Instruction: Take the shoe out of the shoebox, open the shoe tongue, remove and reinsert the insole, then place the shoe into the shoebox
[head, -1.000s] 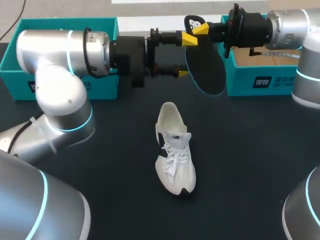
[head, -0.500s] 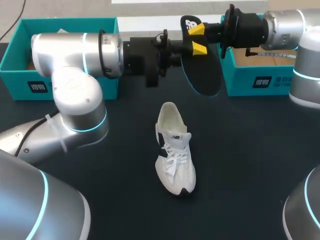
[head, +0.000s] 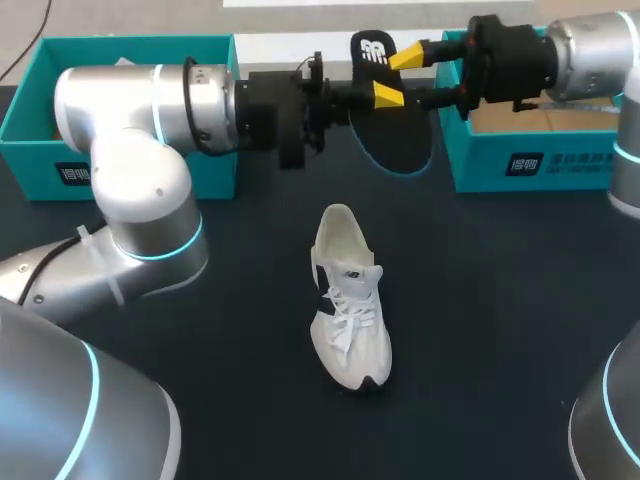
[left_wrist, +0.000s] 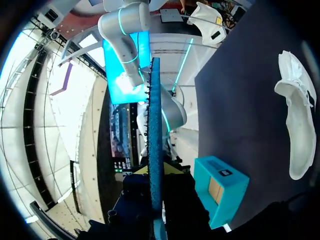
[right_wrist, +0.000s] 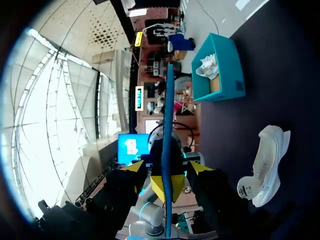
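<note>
On dark table (head: 500, 300): teal left shoebox (head: 35, 150) and right shoebox (head: 565, 165) at far edge. Mid-table, white shoe (head: 347, 300) upright on sole, toe toward robot. Above far middle, black insole (head: 400, 135) held in air. Left gripper (left_wrist: 156, 172) clamped on it. Right gripper (head: 397, 76) straddles it, fingers apart, apparently not touching. Likely step: insole out, reinsertion due. Next: right backs clear, left brings insole toe-first into shoe opening.

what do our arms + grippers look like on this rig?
Same build: left arm and right arm have rounded silver links, glowing cyan joint rings and black wrist sections. The left gripper and right gripper are black with bright yellow tips.
</note>
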